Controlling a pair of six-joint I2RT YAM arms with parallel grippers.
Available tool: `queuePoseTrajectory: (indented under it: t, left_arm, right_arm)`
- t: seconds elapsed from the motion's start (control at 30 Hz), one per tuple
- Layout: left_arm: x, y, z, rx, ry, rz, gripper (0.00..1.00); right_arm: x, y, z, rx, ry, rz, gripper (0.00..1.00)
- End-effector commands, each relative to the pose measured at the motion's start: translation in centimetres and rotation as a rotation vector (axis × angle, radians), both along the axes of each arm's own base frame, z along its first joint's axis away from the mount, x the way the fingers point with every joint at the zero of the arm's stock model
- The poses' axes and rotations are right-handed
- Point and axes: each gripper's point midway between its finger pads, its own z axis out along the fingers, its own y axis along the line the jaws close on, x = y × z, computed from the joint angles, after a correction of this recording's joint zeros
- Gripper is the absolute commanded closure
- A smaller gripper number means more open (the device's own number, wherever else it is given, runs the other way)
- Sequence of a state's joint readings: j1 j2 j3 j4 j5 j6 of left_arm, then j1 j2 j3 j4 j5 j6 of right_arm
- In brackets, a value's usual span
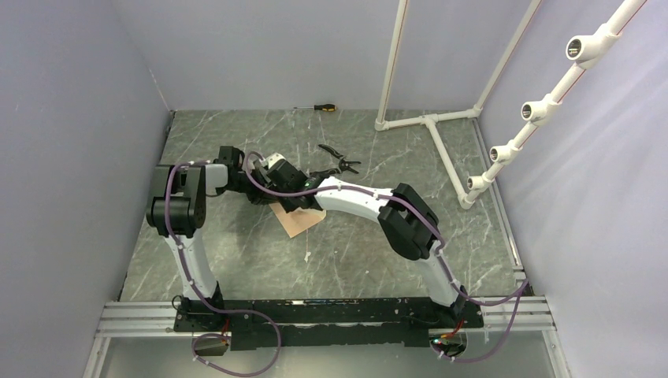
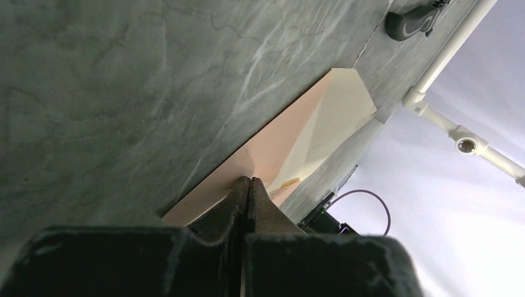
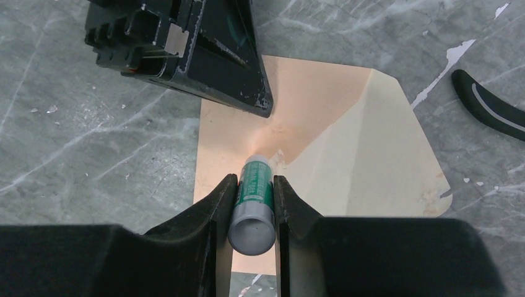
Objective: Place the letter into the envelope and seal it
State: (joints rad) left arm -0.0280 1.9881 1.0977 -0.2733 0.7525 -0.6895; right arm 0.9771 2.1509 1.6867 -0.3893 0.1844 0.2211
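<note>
Worktop (image 1: 236,260): grey marbled surface with scattered white flecks. A screwdriver (image 1: 324,107) with an orange-and-black handle lies at the far edge near its middle; black-handled pliers (image 1: 339,163) lie nearer the centre, and a green-labelled glue stick (image 3: 254,204) is above the middle. White pipe frame (image 1: 432,120) stands in the far right corner, with one bar running along the right edge.
</note>
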Motion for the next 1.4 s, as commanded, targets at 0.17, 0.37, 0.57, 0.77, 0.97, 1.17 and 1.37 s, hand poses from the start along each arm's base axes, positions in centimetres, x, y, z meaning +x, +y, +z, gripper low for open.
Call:
queuePoseTrajectory:
  t: [0.17,0.37,0.57,0.77,0.97,1.17,1.37]
  left_arm:
    - [-1.9,1.0,-2.5,0.101,0.129,0.034,0.97]
    - [-2.6,1.6,-3.5,0.152,0.17,0.041,0.97]
    - [-3.1,2.3,-4.4,0.201,0.213,0.051,0.98]
    - [-3.4,2.5,-4.8,0.213,0.227,0.052,0.97]
    - [-3.5,2.5,-4.8,0.213,0.229,0.052,0.98]
    - [-3.4,2.4,-4.8,0.21,0.226,0.048,0.98]
    - [-3.4,2.6,-4.9,0.218,0.234,0.051,0.97]
  right_arm:
    - [0.2,-0.3,-0.7,-0.052,0.021,-0.043,1.0]
    - [-1.0,-1.3,-2.1,-0.089,0.076,-0.047,1.0]
    - [-3.2,-2.5,-2.5,-0.118,0.162,-0.044,1.0]
    - [-3.1,-3.1,-3.3,-0.147,0.166,-0.066,1.0]
    - [0.3,-1.5,-2.8,-0.124,0.09,-0.099,1.0]
    - [0.7,-0.4,-2.5,-0.099,0.091,-0.067,1.0]
    - [-2.1,-2.8,-3.1,-0.121,0.153,-0.057,1.0]
